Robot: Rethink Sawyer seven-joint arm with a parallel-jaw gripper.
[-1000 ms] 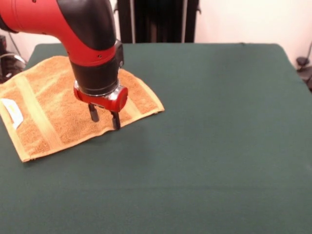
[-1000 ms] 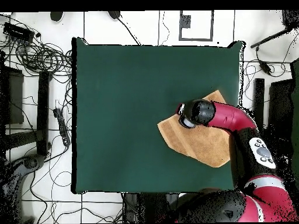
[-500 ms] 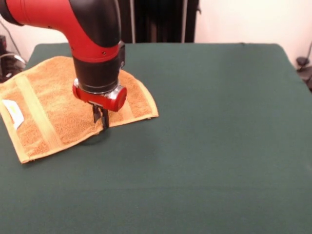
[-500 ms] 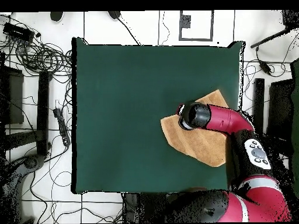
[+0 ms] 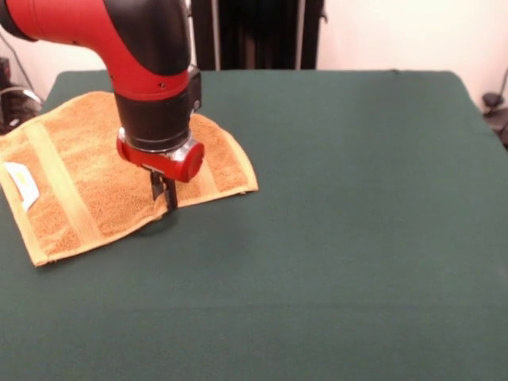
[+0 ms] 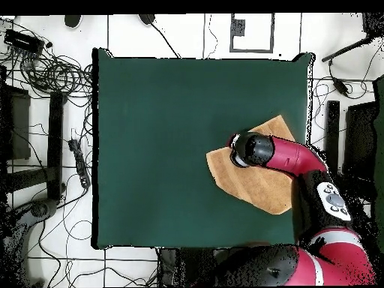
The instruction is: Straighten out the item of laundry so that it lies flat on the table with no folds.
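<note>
A: So, the gripper [image 5: 164, 193] first. Its two dark fingers stand close together, drawn in narrow on the near edge of the towel [image 5: 83, 178], and they seem to have pinched a bit of terry between them. A second ago they stood apart, one on each side of that hem.

B: Has the cloth moved?

A: A little. The right-hand corner, as the front view shows it, has drawn in toward the gripper compared with a second ago, and the near edge beside the fingers has pulled in with it. Over the last half second almost nothing differs, so the grip looks settled.

B: Where does the towel lie?

A: At the far left of the table [image 5: 357, 238] in the front view, with its left end reaching the picture's edge. From above it sits by the table's right edge, nearest the robot's base, and the arm [image 6: 289, 156] reaches across it. A paler band [image 5: 59, 182] runs across near the label end, and a white label [image 5: 21, 182] shows at the left edge.

B: Is it flat?

A: Mostly, I judge. The right end is narrower and rounded, as if some cloth is tucked under there; I cannot see a second layer plainly.

B: So what does the closing mean?

A: The grasp looks made. The next move probably calls for a pull outward, toward open green, to draw that end square.
</note>
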